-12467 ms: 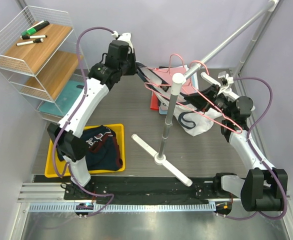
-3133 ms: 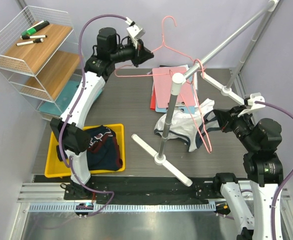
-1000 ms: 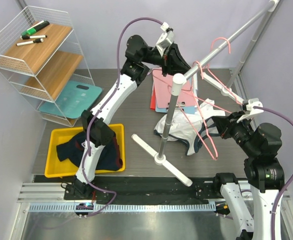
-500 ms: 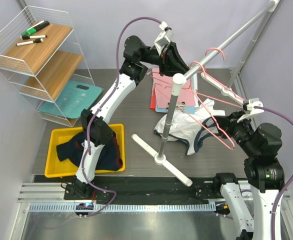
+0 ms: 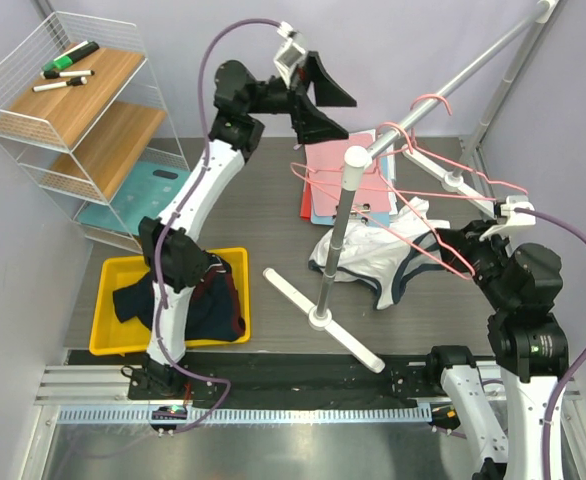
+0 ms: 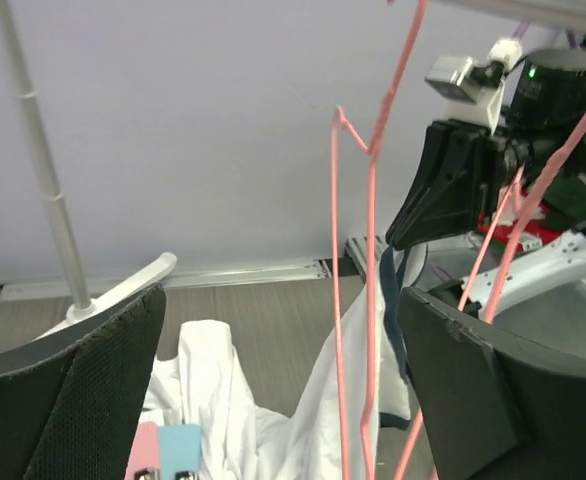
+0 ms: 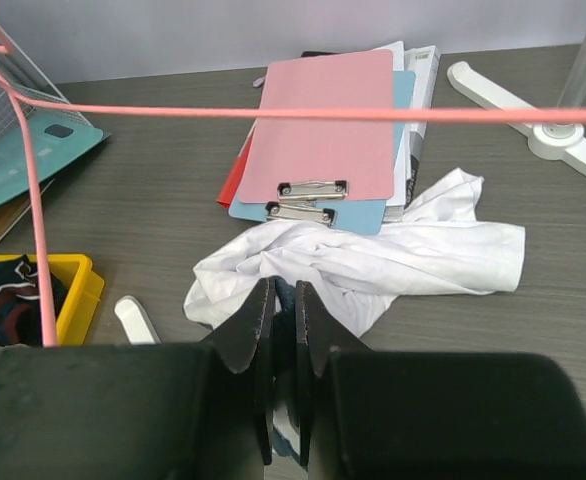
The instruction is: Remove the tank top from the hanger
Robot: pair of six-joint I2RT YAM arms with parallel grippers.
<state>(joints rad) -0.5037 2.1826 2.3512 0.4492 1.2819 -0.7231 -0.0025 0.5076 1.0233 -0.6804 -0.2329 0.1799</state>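
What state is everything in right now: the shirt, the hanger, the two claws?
tank top, off the hanger, crumpled on the table, one strap lifted
pink hanger, bare, hooked on the rail
left gripper, open, empty
right gripper, shut on the tank top's strap
yellow bin, holding dark clothes

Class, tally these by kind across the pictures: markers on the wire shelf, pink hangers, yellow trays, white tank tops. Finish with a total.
Markers: 3
Pink hangers: 2
Yellow trays: 1
White tank tops: 1
Total: 7
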